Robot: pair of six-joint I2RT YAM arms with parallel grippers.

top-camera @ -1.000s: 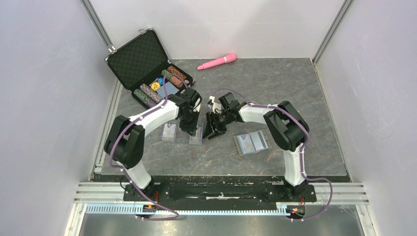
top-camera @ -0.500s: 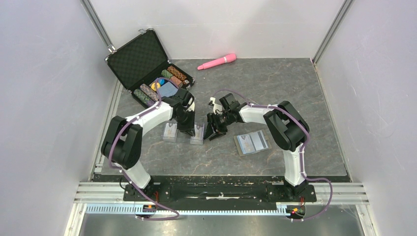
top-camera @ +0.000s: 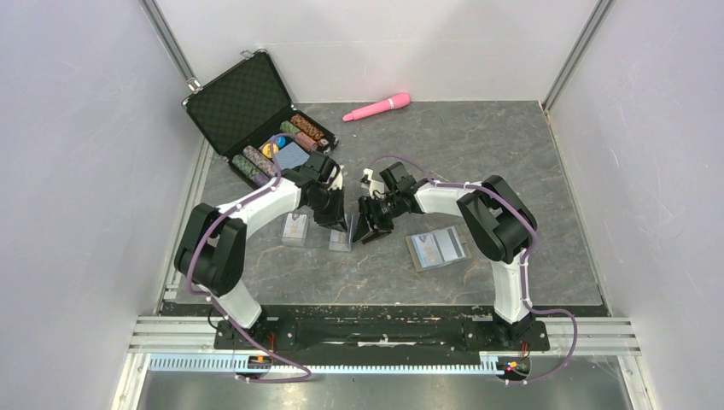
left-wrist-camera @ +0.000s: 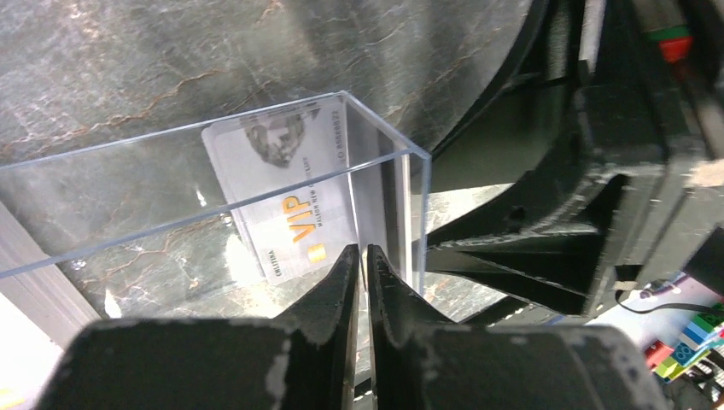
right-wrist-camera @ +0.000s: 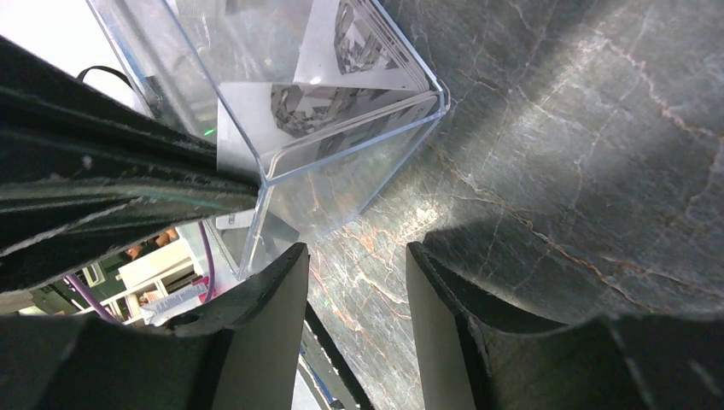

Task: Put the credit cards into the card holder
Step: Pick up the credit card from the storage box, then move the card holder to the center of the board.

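Note:
A clear plastic box (left-wrist-camera: 213,184) holds a pale credit card (left-wrist-camera: 286,201) with an orange VIP mark. My left gripper (left-wrist-camera: 363,254) is shut on the edge of a card inside the box, its jaws almost touching. From above, that box (top-camera: 342,235) lies between my left gripper (top-camera: 333,217) and my right gripper (top-camera: 364,231). The right wrist view shows the same box (right-wrist-camera: 341,145) beside my right gripper (right-wrist-camera: 357,256), which is open over bare table. The card holder (top-camera: 437,248) lies open to the right, light-blue lining up. A second card sits in another clear box (top-camera: 294,228).
An open black case (top-camera: 248,107) with poker chips stands at the back left. A pink cylindrical object (top-camera: 377,106) lies by the back wall. White walls enclose the dark stone table (top-camera: 478,162) on three sides.
My left gripper has shifted a little over the clear box and narrowed onto the edge of a card inside it. The right arm has stayed put.

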